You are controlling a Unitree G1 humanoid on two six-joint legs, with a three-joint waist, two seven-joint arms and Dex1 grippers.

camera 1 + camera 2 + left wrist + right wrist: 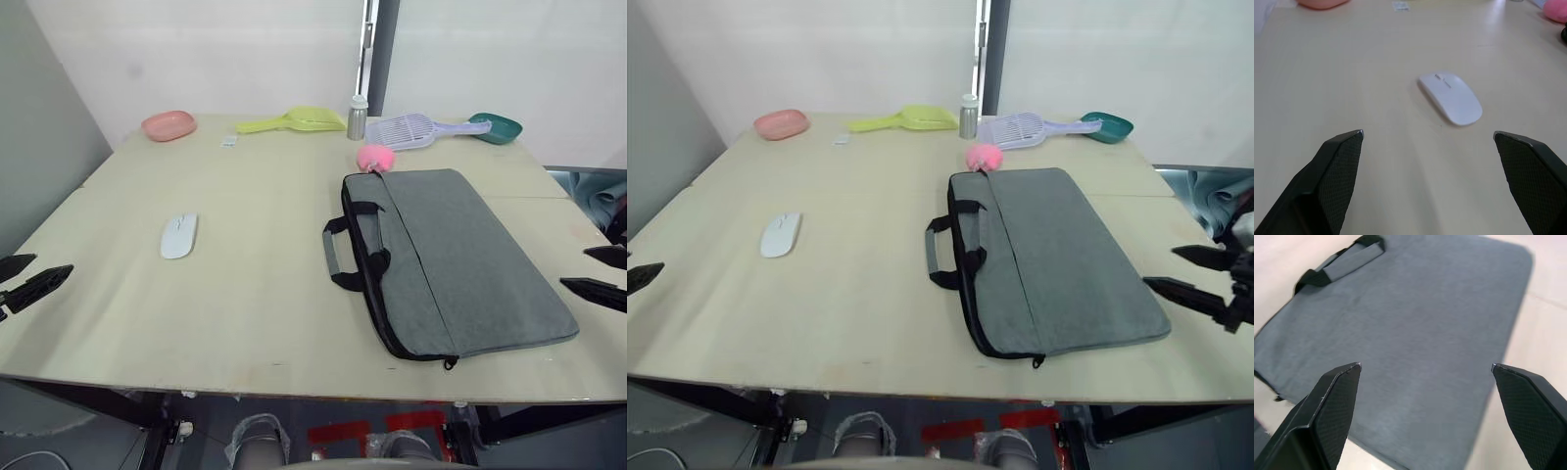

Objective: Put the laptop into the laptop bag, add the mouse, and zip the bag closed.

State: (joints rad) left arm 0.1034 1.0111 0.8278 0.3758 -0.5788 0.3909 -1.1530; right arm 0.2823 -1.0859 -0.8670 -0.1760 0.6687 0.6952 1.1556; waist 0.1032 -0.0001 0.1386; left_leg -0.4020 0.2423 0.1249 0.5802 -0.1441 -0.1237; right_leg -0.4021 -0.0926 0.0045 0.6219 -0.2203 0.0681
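The white mouse (178, 236) lies on the left half of the pale table (265, 294), ahead of my left gripper (24, 277), which is open and empty near the table's left edge. In the left wrist view the mouse (1450, 98) sits a short way beyond my spread fingertips. The grey laptop bag (460, 259) lies flat on the right half, black handles (348, 250) toward the middle. My right gripper (600, 274) is open and empty at the bag's right side, its wrist view looking over the bag (1415, 328). The laptop is out of view.
Along the far edge stand a pink dish (168, 125), a yellow scoop (289, 121), a metal bottle (358, 117), a lilac slotted scoop (411, 129) and a teal dish (496, 127). A pink plush ball (374, 157) touches the bag's far corner.
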